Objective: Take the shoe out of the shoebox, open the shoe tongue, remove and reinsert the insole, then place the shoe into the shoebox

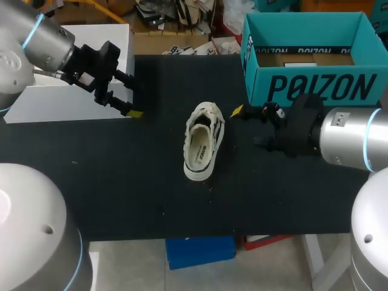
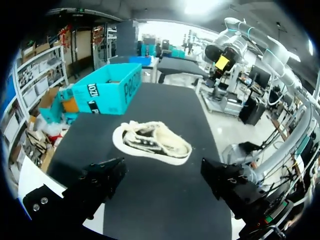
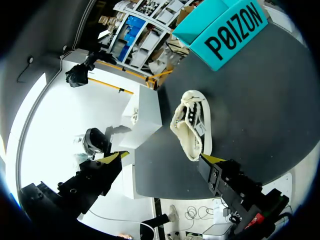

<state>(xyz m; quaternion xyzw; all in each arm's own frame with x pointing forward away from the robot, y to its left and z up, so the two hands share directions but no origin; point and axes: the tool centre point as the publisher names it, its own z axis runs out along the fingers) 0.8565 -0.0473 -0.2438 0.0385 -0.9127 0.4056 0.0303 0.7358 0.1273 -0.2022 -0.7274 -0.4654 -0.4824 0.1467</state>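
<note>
Shoe: your cream shoe (image 1: 203, 140) sits sole-down near the middle of the black table (image 1: 121, 182), outside the box, with its opening facing up. Nothing is touching it.
Shoebox: the teal shoebox (image 1: 315, 60) stands open-topped at the table's far right corner, apart from the shoe.
Right gripper: your right gripper (image 1: 248, 127) hangs just to the right of the shoe, between it and the shoebox. Its fingers are spread wide with nothing in them, and one yellow tip is near the laced end without touching.
Left gripper: your left gripper (image 1: 132, 96) is over the table's left edge, well apart from the shoe, with its fingers wide apart and empty.
</note>
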